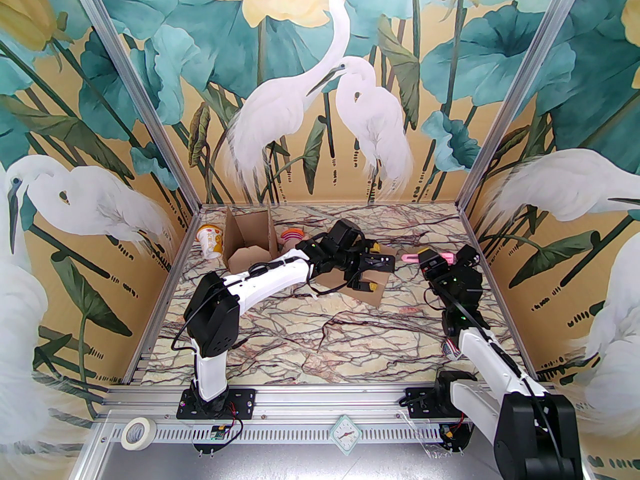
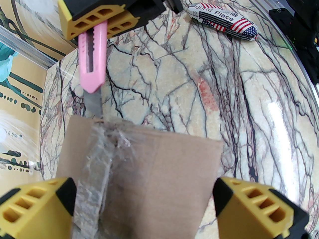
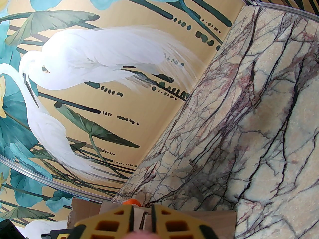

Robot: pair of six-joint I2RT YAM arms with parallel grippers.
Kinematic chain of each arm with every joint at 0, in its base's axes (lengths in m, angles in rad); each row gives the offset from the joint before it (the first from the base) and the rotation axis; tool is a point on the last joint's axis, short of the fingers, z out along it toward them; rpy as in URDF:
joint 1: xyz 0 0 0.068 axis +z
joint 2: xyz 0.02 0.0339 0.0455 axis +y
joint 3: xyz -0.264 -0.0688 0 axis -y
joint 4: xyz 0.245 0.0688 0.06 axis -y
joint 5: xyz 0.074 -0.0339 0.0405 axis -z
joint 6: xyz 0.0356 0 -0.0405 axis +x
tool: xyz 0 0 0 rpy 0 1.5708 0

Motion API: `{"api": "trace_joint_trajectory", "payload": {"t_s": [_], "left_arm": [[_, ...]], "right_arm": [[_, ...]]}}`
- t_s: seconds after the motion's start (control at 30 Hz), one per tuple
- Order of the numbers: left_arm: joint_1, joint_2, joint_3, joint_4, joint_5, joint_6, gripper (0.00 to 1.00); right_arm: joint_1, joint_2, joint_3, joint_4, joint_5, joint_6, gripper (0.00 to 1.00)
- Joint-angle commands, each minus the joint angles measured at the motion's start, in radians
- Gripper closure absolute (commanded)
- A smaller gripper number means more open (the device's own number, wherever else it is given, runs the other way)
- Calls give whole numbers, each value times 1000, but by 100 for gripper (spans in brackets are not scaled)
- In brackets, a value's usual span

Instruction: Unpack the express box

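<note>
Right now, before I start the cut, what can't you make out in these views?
1. Left wrist view: the blade tip of the pink utility knife, buried under crumpled clear tape at the express box edge; whether it sits in the seam is unclear.
2. Top view: the box's taped seam, covered by the left claw and its arm.
3. Right wrist view: the knife, almost wholly hidden by the right claw and the bottom edge.

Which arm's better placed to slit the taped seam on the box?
Right. Its jaws are shut on the pink knife, blade tip at the taped seam on the box edge. The left arm has open jaws either side of the box, holding nothing.
</note>
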Motion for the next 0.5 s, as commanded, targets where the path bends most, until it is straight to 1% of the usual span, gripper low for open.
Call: {"api": "trace_joint_trajectory", "payload": {"t_s": [0.0,0.13,0.47], "left_arm": [[-4,30,-7,2,-8,-12,4],[-4,37,-3,5,-6,-12,4],[-5,44,-1,-7,-4,-8,9]], "right_arm": [[0,30,-3,41,0,9,100],[2,65,-6,119,-15,30,100],[3,50,-1,122,-4,31,100]]}}
